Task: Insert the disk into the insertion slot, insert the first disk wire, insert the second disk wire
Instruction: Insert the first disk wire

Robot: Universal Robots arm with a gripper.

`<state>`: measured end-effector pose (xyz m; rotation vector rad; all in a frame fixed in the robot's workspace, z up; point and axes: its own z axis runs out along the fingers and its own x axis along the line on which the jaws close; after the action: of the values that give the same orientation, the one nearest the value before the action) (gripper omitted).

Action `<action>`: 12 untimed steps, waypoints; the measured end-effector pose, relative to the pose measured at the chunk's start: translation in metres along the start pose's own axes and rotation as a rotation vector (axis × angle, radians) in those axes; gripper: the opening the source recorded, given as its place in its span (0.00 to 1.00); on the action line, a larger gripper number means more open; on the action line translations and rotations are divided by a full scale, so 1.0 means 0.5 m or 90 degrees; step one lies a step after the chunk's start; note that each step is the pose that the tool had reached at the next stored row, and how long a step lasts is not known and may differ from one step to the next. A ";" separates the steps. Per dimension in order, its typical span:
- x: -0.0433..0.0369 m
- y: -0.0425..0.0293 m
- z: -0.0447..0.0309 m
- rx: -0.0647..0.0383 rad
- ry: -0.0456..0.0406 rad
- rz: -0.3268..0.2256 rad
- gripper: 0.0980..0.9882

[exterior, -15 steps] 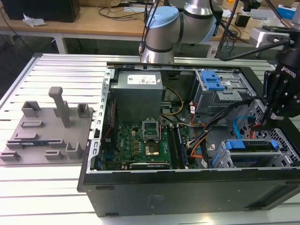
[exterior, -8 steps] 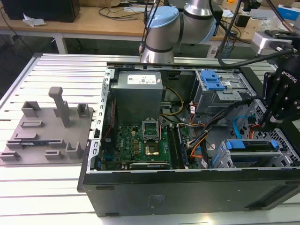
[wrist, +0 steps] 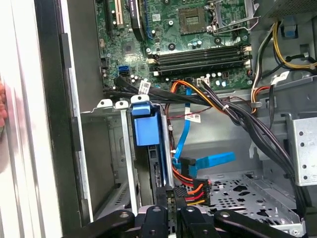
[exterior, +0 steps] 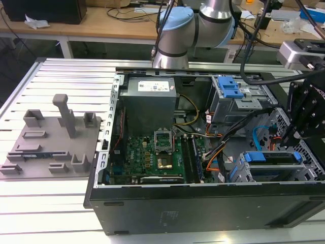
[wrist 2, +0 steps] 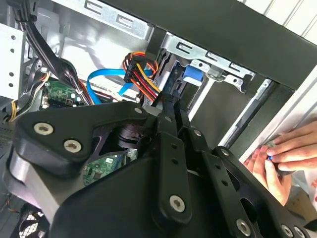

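Fingers (wrist: pixel 167 210): nearly together, with only a narrow gap between them. They clamp the black plug of the coloured disk wire.
Gripper (wrist: pixel 176 202): its black linkage spreads out behind the fingers in both wrist views.
Coloured disk wire (wrist: pixel 194 191): the red, orange, yellow and black strands leave the plug right at the fingertips and curve away to one side.
Disk (wrist: pixel 147 125): just ahead of the fingers, standing on its edge. Its bright blue carrier points away from them. It sits inside the insertion slot.
Insertion slot (wrist: pixel 127 163): the grey metal rails hold the disk on both sides, close beside the fingers.
Blue disk wire (wrist: pixel 213 159): a flat ribbon a little beyond the fingertips. Its black plug is near the disk; I cannot tell if it is seated.
Perforated metal floor (wrist: pixel 237 191): beside the fingers, under the wires.
Motherboard (wrist: pixel 198 29): far ahead of the fingers, past the disk.
Hand (wrist 2: pixel 280 156): a person's hand, well apart from the fingers, outside the case wall (wrist: pixel 49 99).
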<state>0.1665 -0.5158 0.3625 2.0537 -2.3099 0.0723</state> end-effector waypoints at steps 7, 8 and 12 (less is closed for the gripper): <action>0.009 0.001 0.005 0.000 -0.0022 0.000 0.08; 0.010 0.001 0.007 0.000 -0.0023 0.000 0.08; 0.014 0.000 0.010 0.000 -0.0025 0.000 0.08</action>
<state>0.1655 -0.5233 0.3581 2.0555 -2.3120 0.0678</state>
